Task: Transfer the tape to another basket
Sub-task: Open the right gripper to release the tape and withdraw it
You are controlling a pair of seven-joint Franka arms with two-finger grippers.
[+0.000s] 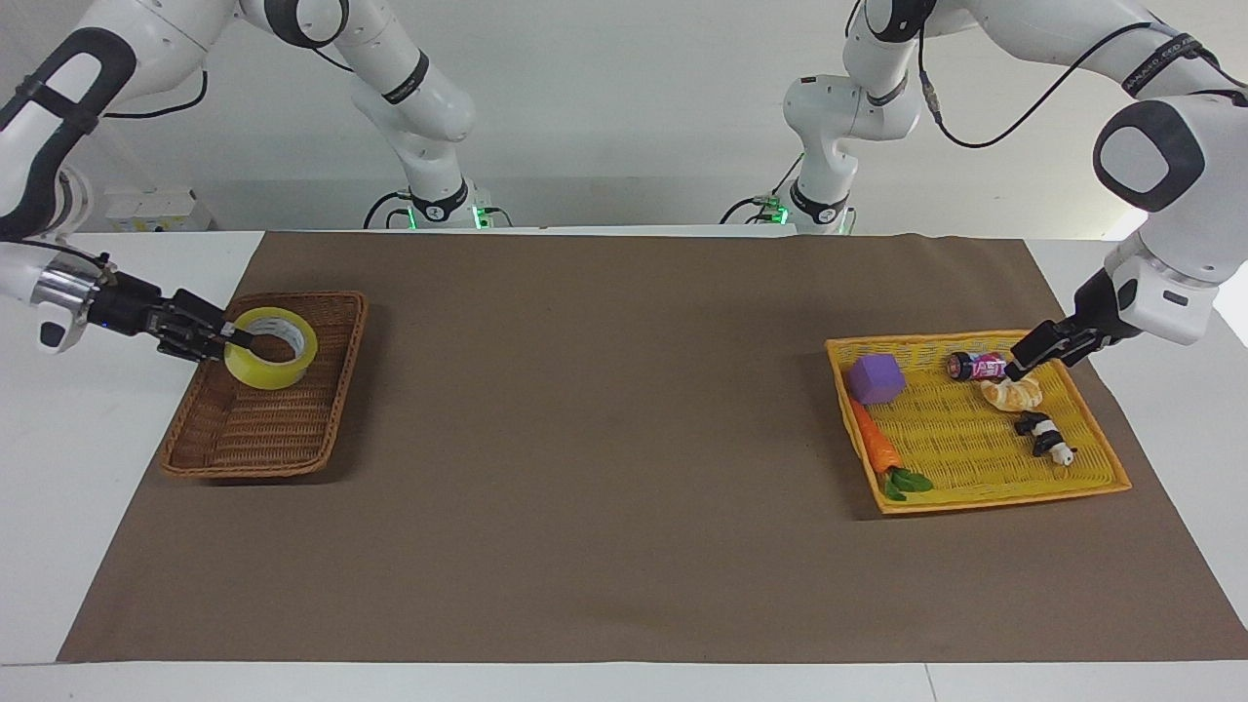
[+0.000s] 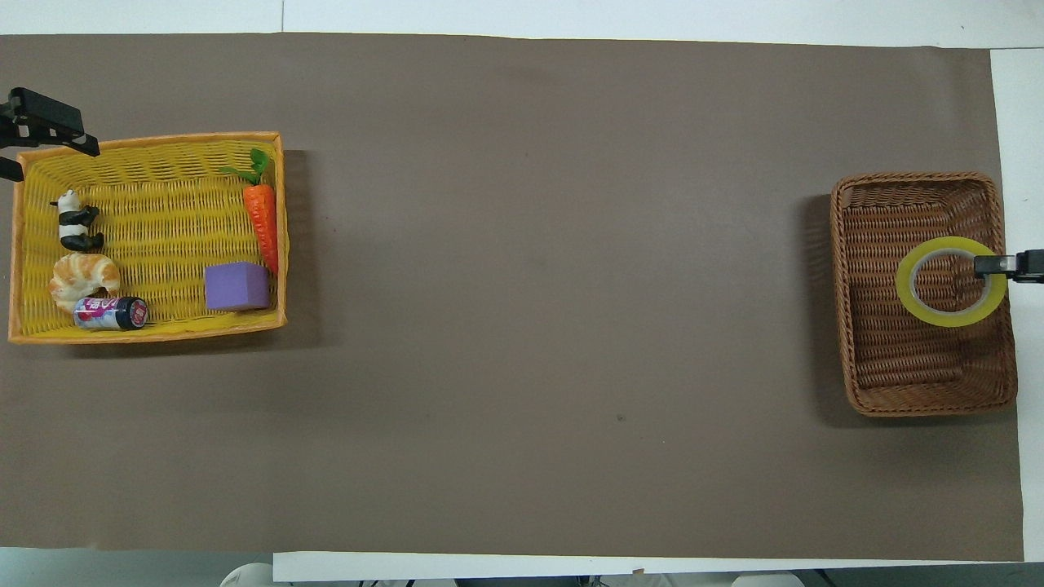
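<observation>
At the facing view's left, the brown basket point(image 1: 263, 429) lies under my right gripper point(image 1: 232, 334), whose fingers pinch the tape's point(image 1: 271, 348) wall. At right, my left gripper point(image 1: 1033, 348) hangs spread wide, empty, over the yellow basket point(image 1: 994, 492).

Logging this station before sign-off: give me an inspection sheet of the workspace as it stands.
Surface: brown mat over a white table.
Job's things: tape held over the brown basket; not released.
Clutter: yellow basket holds a carrot, purple block, can, croissant, panda figure.
Grippers: right gripper shut on the tape's wall; left gripper open over the yellow basket's edge, waiting.
Cables: black cable along the left arm.
Surroundings: white wall; white box behind the table.
</observation>
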